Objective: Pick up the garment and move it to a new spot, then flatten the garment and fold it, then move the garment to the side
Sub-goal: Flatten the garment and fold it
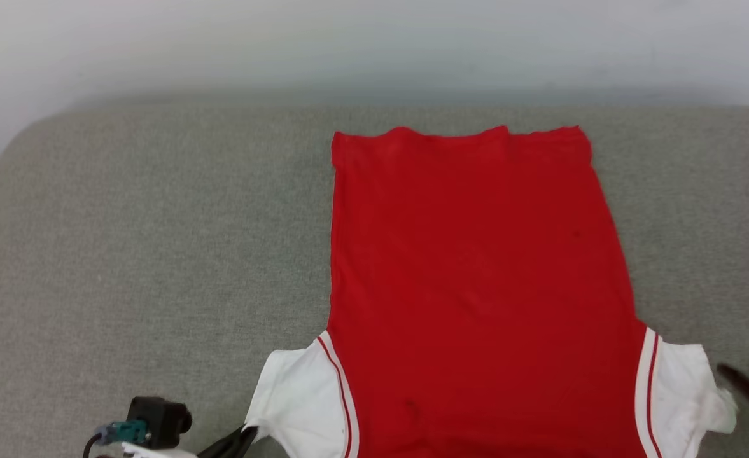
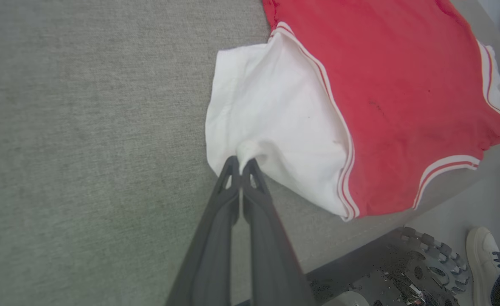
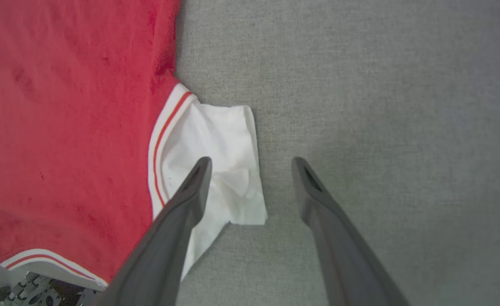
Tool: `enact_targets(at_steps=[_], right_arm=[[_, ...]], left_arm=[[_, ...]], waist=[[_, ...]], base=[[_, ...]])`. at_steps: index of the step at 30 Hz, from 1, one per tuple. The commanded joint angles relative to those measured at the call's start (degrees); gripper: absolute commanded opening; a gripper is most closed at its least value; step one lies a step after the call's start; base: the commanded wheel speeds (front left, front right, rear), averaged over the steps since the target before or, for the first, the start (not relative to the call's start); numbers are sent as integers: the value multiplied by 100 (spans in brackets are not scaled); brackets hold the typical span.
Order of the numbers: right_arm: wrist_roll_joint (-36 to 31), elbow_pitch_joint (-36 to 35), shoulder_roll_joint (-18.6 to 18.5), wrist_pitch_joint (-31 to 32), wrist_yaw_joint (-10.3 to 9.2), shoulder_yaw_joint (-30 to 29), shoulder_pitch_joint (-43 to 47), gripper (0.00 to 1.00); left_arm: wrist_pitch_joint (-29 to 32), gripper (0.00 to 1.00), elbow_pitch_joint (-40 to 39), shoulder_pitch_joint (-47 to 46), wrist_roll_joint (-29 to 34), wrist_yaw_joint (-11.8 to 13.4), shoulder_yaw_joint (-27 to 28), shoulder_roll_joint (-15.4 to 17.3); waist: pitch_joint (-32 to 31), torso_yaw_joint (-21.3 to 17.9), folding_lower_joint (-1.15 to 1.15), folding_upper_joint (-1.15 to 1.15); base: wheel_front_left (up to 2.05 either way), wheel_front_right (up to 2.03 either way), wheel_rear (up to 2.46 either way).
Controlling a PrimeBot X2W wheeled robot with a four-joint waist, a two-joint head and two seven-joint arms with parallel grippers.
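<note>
Jersey (image 1: 476,267) lies lengthwise away from you: your left gripper (image 2: 241,163) pinches its left sleeve (image 2: 271,127), while your right gripper (image 3: 252,163) gapes wide at the right sleeve (image 3: 220,131).

Readable text, labels, brands, numbers, signs: none | garment (image 1: 476,267): the red side lying face up looks plain from here, nothing legible on it
</note>
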Motion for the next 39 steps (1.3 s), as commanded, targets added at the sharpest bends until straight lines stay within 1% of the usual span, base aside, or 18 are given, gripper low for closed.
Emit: enact_targets(at_steps=[1,2,4,9,13,15,16,20,27,31,33,39], right_arm=[[10,-83,36,44,-4,-34,-150,100],[-2,-493,69,376,-4,-182,-584,100],[-107,-702,74,652,-4,-259,-922,100],[-356,-1043,297,1616,-4,-524,-2000,100],[-857,-885,410,2398,-4,-594,-2989,100],[-1150,-764,450,2679,-4,-625,-3469,100],[-1527,-502,482,3058,-4,-719,-4087,100],[-1983,-213,419,3395,-4,-853,-4766,100],[-2664,120,228,3730,-4,-1204,-5481,100],[-2974,229,35,3736,-4,-1213,-5597,100],[-3064,291,8,3746,-4,-1276,-5606,100],[-3142,413,196,3868,-4,-1319,-5333,100]], left_arm=[[47,0,-87,-89,7,29,-5,1],[298,0,-565,-226,38,141,-36,73],[435,0,-880,-345,100,218,-39,109],[911,0,-1550,-647,282,336,-159,205],[1200,0,-2002,-884,435,376,-235,266],[1293,0,-2162,-996,518,391,-257,268],[1400,0,-2390,-1154,646,408,-288,254],[1411,0,-2676,-1266,671,382,-307,125],[1370,0,-2867,-1391,741,261,-356,34],[1331,0,-2742,-1471,777,198,-388,-51],[1294,0,-2685,-1488,789,179,-389,-88],[1214,0,-2546,-1476,766,137,-414,-145]], waist=[[209,108,0,0],[552,257,0,0],[786,383,0,0],[1389,779,0,0],[1827,1101,0,0],[2004,1250,0,0],[2261,1455,0,0],[2566,1700,0,0],[2908,2046,0,0],[2990,2231,0,0],[3012,2288,0,0],[3042,2377,0,0]], base=[[0,0,0],[0,0,0],[0,0,0],[0,0,0],[0,0,0],[0,0,0],[0,0,0],[0,0,0],[0,0,0],[0,0,0],[0,0,0],[0,0,0]])
